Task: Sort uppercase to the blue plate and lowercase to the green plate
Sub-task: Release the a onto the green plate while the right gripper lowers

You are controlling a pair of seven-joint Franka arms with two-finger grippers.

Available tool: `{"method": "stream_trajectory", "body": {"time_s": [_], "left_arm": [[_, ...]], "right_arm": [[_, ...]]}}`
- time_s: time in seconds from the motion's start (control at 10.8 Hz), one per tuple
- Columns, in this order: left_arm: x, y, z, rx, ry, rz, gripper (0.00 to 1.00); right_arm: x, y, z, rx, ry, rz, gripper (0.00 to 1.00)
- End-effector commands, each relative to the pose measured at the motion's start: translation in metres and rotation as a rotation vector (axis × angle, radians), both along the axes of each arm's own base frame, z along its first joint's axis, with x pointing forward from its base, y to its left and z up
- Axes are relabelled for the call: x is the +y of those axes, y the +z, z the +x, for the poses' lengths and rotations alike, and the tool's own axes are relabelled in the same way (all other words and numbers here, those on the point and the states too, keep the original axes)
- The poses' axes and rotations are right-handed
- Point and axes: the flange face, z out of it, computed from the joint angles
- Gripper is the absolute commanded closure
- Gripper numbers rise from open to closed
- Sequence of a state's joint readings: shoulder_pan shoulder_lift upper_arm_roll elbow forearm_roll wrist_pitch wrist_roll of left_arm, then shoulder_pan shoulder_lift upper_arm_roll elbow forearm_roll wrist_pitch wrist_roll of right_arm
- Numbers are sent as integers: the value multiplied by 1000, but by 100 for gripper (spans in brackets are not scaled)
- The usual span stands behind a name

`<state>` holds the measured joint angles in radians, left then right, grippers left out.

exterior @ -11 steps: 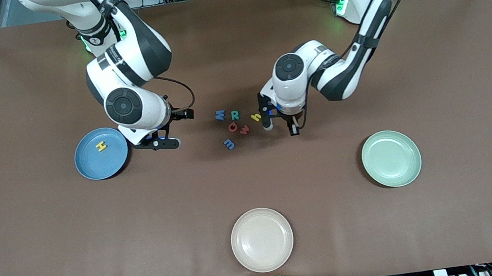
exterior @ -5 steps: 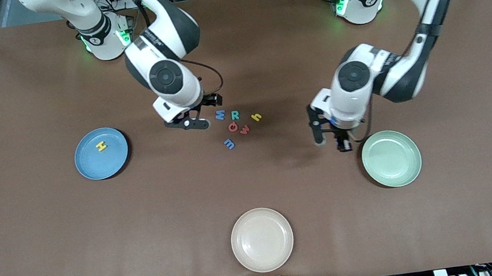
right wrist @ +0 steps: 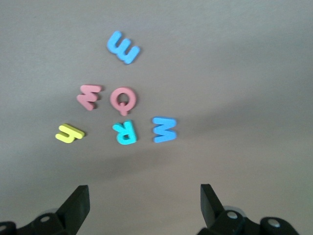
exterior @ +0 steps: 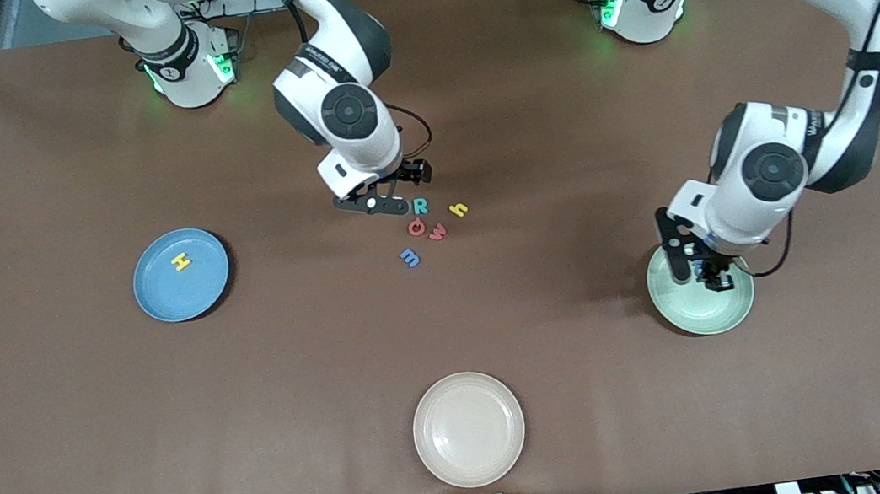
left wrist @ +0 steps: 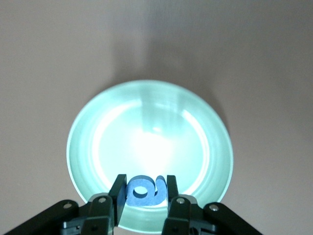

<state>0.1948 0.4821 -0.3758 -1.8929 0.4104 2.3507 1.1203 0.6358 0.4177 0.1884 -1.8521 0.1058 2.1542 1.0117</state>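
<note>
My left gripper [exterior: 698,268] is shut on the blue a-like letter [left wrist: 143,191] and holds it over the green plate [exterior: 716,311], which also shows in the left wrist view [left wrist: 149,122]. My right gripper [exterior: 381,202] is open and empty [right wrist: 144,205] over the letter cluster at mid-table. Its wrist view shows the blue W/M [right wrist: 164,129], which its hand covers in the front view. The teal R [exterior: 419,205], red Q [exterior: 416,228], red w [exterior: 437,232], yellow h [exterior: 459,210] and blue m [exterior: 410,258] lie there. The yellow H [exterior: 180,262] lies in the blue plate [exterior: 166,298].
A cream plate [exterior: 469,429] sits near the table's front edge, nearer to the camera than the letters. The blue plate is toward the right arm's end, the green plate toward the left arm's end. Brown table surface lies between them.
My left gripper carried the blue a-like letter from the cluster to over the green plate. My right gripper moved from beside the blue plate to over the letter cluster.
</note>
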Motion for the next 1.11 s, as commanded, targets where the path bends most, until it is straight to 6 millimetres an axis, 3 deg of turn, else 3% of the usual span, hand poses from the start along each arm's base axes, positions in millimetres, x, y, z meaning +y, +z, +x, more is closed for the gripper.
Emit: {"method": "stream_trajectory", "body": {"time_s": [0.0, 0.09, 0.19, 0.28, 0.46, 0.56, 0.65, 0.83, 1.02], "left_arm": [[7, -22, 17, 25, 10, -24, 100], [15, -28, 20, 30, 27, -30, 100], [15, -31, 20, 35, 31, -31, 93], [16, -28, 21, 31, 44, -40, 79], [15, -28, 22, 43, 95, -90, 41], [15, -26, 23, 42, 95, -91, 26], [16, -27, 23, 43, 100, -94, 0], [17, -20, 28, 29, 96, -95, 0], [27, 13, 42, 10, 105, -69, 0]], "right_arm": [[16, -19, -6, -38, -14, 8, 0], [22, -30, -9, -48, -26, 19, 0], [27, -39, -9, -73, -31, 26, 0], [27, -48, -9, -98, -15, 9, 2], [34, -64, -12, -137, -19, 5, 8], [35, -72, -13, -136, -12, -2, 9], [34, -77, -14, -136, -3, -11, 9], [34, -82, -14, -140, 2, -13, 13], [33, -92, -12, -153, 4, -3, 14]]}}
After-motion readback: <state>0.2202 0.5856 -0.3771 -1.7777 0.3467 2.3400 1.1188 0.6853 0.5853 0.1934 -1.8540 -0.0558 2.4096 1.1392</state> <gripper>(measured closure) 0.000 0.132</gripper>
